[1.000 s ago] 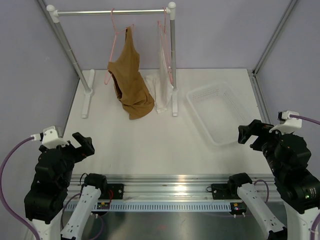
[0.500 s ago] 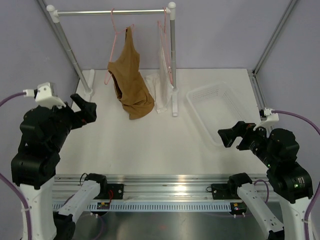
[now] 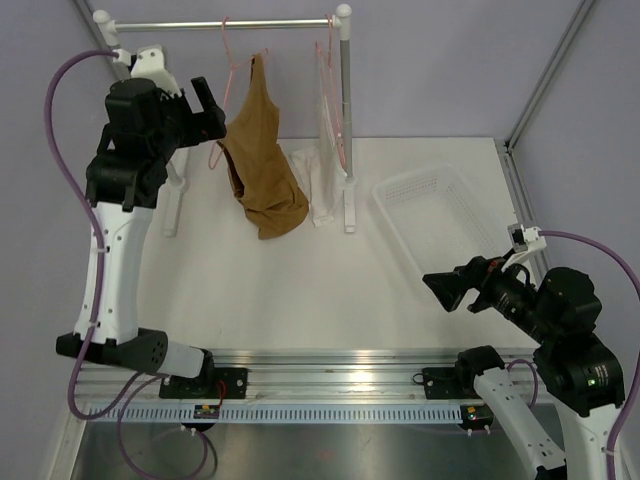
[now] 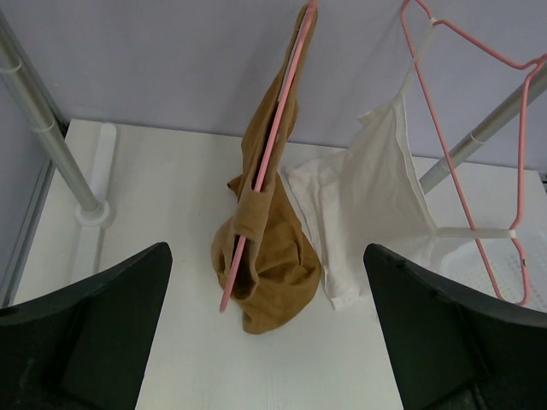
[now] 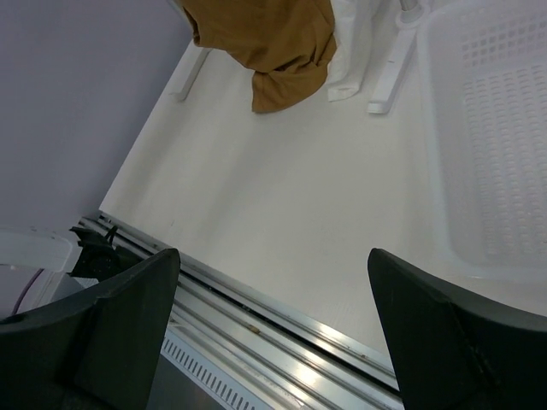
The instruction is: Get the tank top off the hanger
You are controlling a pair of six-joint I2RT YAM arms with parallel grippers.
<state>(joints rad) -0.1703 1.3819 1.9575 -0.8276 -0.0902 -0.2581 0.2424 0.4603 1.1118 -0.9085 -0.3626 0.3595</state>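
None of the removal is done yet. The tan-brown, sleeveless fabric tank top (image 3: 262, 170) hangs on the thin pale-pink wire hanger (image 4: 272, 145), which is hooked over the silver metal rail (image 3: 225, 24) at the back of the white worktop (image 3: 300, 290). The garment's bunched lower end appears to rest on the worktop. Just beside it, on a second pink hanger (image 4: 466, 128), hangs a white sheer garment (image 4: 367, 196), which is not part of the job.

The left hand (image 3: 207, 103) is raised near the rail, just left of the tank top and apart from it. Its wrist view shows the dark fingers (image 4: 94, 316) spread wide with nothing between them, framing the hanger and fabric ahead. The right hand (image 3: 440, 288) hovers high over the worktop near the white perforated plastic basket (image 3: 395, 215), well apart from the garment, likewise spread and empty.

Everything remains: closing on the fabric or hanger, then slipping the straps off the wire.
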